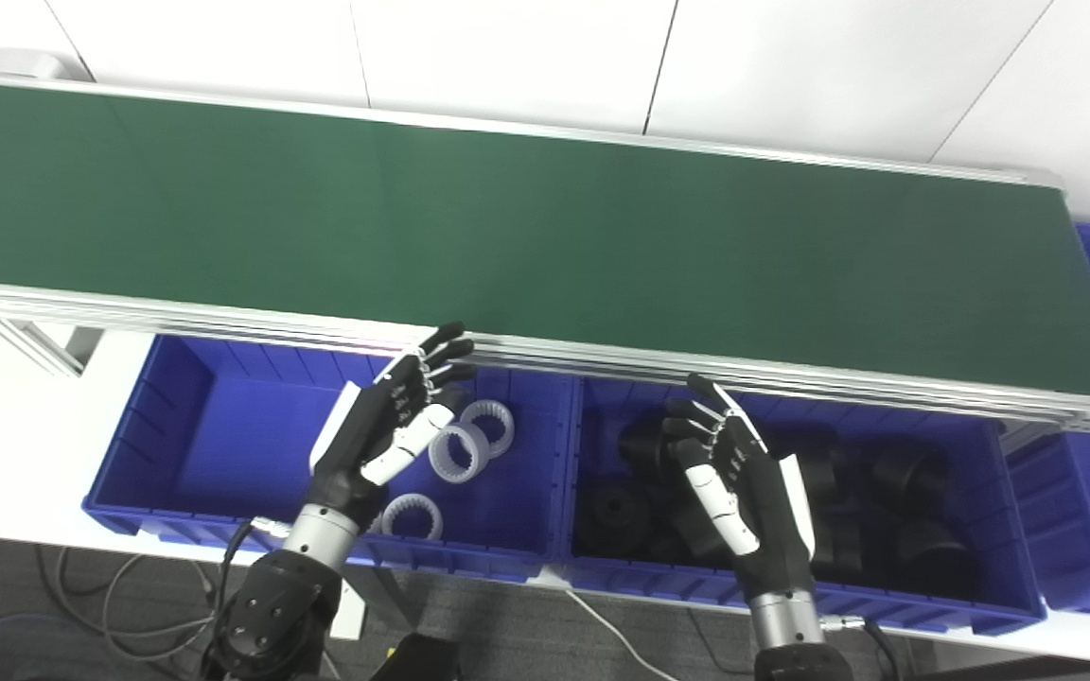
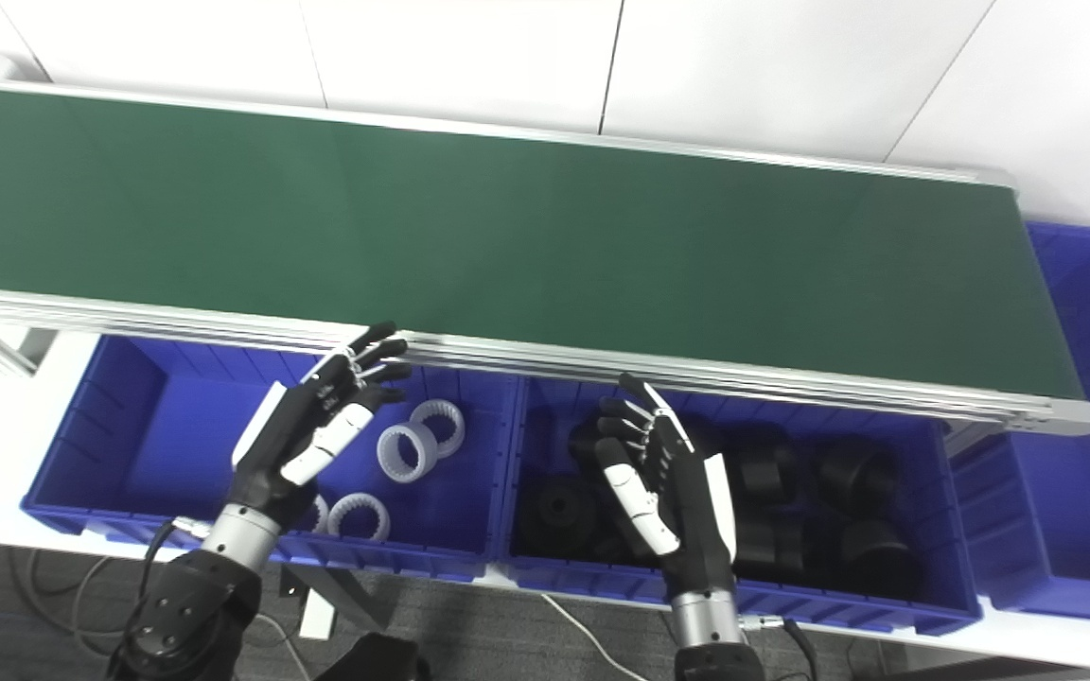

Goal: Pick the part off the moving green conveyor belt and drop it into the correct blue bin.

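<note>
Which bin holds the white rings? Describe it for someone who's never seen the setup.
Find the long green conveyor belt; blue bins sit in a row under its near edge. The white-ring bin is the leftmost, below the open left hand. It holds a few white toothed rings; the bin beside it is full of black parts.

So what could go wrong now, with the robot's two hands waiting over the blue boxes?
1. The long green conveyor belt shows no part, and both the left hand and right hand hover open over the bins, so a fast part might slip past.
2. White toothed rings lie in the left blue plastic bin, black round parts in the middle blue bin; a drop near the divider could mix them.
</note>
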Controlling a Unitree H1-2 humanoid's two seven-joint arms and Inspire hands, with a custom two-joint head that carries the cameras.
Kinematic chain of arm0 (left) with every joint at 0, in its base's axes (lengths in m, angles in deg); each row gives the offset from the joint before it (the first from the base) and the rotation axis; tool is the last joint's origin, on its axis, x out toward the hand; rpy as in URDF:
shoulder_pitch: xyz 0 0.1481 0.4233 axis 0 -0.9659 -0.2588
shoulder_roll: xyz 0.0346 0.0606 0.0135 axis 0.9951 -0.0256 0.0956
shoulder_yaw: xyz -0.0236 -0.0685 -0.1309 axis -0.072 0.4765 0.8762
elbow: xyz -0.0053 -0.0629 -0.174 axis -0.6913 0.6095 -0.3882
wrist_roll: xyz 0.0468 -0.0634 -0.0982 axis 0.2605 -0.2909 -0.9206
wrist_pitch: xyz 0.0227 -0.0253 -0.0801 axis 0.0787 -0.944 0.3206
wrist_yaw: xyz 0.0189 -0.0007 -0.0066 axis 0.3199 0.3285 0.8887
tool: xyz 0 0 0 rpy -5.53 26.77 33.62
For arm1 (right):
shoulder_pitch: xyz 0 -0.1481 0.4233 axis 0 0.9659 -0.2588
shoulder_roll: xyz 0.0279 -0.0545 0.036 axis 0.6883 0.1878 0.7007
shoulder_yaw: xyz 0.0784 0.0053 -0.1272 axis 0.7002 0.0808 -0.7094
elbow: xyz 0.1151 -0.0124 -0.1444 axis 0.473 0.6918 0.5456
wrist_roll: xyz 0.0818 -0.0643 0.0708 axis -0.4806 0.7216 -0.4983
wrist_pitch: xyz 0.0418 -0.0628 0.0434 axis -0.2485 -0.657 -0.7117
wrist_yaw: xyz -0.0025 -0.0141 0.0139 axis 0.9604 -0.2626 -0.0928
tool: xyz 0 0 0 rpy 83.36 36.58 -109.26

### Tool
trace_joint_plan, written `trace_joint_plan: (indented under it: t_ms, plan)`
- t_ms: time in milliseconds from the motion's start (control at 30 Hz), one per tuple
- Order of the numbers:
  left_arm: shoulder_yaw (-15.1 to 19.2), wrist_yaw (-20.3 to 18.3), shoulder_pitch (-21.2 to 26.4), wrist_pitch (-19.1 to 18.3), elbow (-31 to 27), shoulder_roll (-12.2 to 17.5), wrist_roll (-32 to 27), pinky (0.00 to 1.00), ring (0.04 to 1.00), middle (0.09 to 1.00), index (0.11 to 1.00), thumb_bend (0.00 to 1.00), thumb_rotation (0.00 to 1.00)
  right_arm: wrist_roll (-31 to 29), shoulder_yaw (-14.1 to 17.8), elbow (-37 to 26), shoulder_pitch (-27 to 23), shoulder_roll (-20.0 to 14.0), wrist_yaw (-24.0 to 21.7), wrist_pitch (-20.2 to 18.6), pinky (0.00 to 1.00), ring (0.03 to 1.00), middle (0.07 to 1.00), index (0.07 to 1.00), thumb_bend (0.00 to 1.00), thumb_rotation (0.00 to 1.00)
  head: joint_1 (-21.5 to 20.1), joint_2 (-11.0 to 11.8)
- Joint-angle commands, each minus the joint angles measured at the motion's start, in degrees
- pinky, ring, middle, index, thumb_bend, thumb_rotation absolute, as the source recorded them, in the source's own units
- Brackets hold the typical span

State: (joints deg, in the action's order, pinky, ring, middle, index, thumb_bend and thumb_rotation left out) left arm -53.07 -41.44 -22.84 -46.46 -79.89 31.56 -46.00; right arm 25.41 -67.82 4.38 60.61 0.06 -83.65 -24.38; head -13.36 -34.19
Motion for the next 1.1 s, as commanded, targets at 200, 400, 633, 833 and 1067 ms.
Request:
trace_joint_plan:
  t_ms: [200,400,633,833,1067]
  plan:
    - [1.8,-1.7,1.3,5.6,2.0,1.0,-2.8,0.76,0.810,0.856,0.870,0.49,0.49,1.7,-1.3,1.2,-1.9,1.3,1.8,4.2,0.66,0.742,0.790,0.879,0.59,0.72,-2.5,0.6]
    - [2.0,-2.0,1.9,7.5,3.4,1.3,-2.2,0.75,0.793,0.837,0.836,0.53,0.42,1.9,-1.6,2.3,-2.3,1.6,2.3,4.5,0.67,0.745,0.793,0.884,0.60,0.74,-2.7,0.8]
    - [2.0,-2.9,2.2,9.4,5.4,2.2,-2.3,0.74,0.788,0.835,0.833,0.58,0.46,2.0,-1.9,4.4,-2.9,1.8,2.9,6.2,0.67,0.740,0.792,0.885,0.58,0.72,-5.3,3.2]
    - [1.8,-3.5,2.9,10.8,8.1,2.4,-2.1,0.75,0.797,0.838,0.845,0.55,0.47,2.1,-1.9,6.5,-3.5,2.1,3.4,7.0,0.67,0.737,0.788,0.882,0.61,0.74,-4.4,5.1]
    - [1.4,-3.4,3.8,13.1,10.9,2.0,-0.4,0.72,0.772,0.815,0.828,0.55,0.44,1.5,-1.8,8.5,-3.7,1.5,3.5,8.8,0.68,0.747,0.793,0.886,0.61,0.74,-1.7,8.1]
